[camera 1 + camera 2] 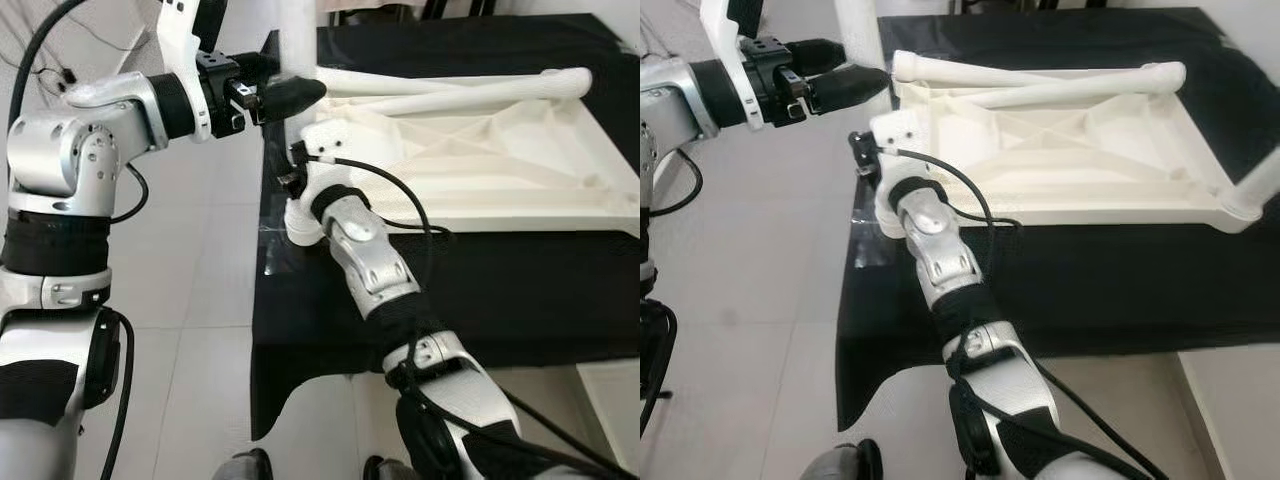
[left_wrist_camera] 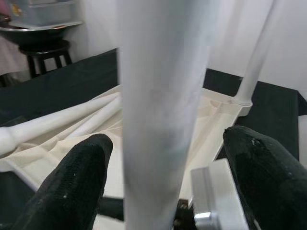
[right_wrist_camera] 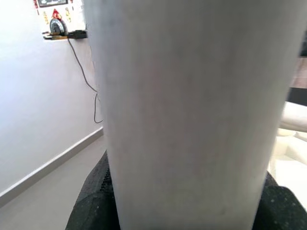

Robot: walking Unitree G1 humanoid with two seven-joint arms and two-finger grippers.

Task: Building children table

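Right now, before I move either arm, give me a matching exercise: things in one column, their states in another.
1. white plastic table leg at the near-left corner
2. two loose white legs
3. white ribbed tabletop

a. upside down on the black cloth
b. lying across the tabletop
c. upright, straddled by the left gripper

Pairs: 1-c, 2-b, 3-a

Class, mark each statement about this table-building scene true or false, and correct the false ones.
1. The tabletop lies upside down on a black cloth. True.
2. Both tools are at the same upright leg. True.
3. Two loose legs lie on the floor. False: they lie on the upturned tabletop.
4. The left tool has its fingers either side of the leg. True.
5. The right tool hangs idle. False: it is at the leg's base.
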